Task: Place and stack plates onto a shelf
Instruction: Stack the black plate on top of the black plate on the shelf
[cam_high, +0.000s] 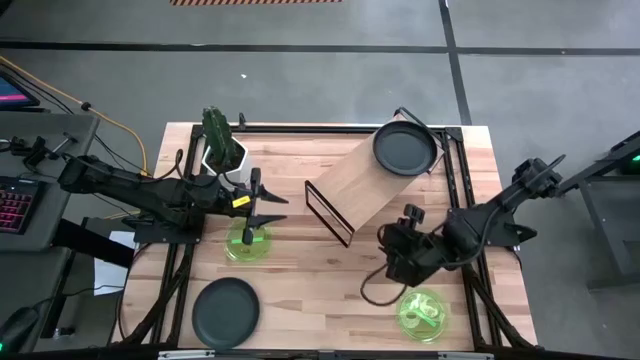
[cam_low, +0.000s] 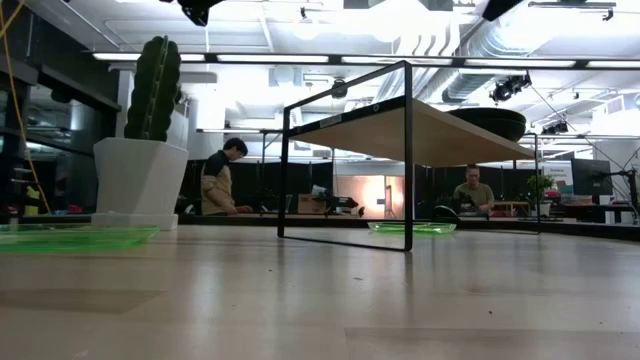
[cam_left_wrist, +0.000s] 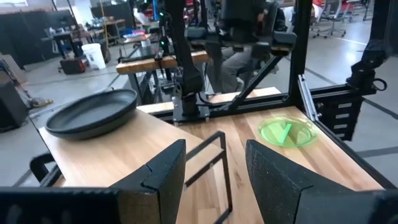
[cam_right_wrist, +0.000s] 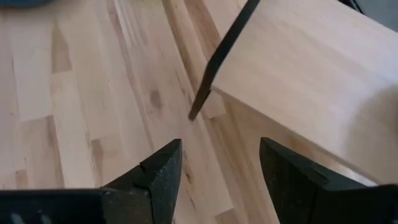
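1. One dark grey plate already sits on the shelf, at its far end; a second dark grey plate lies on the table near the front left edge. Only these two dark plates show.
2. Two translucent green plates lie flat on the table — one right under the left pincer, the other at the front right, just beside the right pincer.
3. The left pincer hangs over the table just left of the shelf, its fingers apart with nothing between them.
4. The right pincer hovers high by the shelf's near corner, also spread and empty.
5. The green plates look thin, light and glossy — probably plastic, stiff enough but slippery. A pinch across the raised rim seems the only hold, since they lie flat.
6. The dark plates look matte and heavier, so likely less slippery; the upturned rim is again the place to grip, and a one-edge hold may let the plate tilt.
7. The shelf top is a smooth board, so a plate could slide if set down at an angle.
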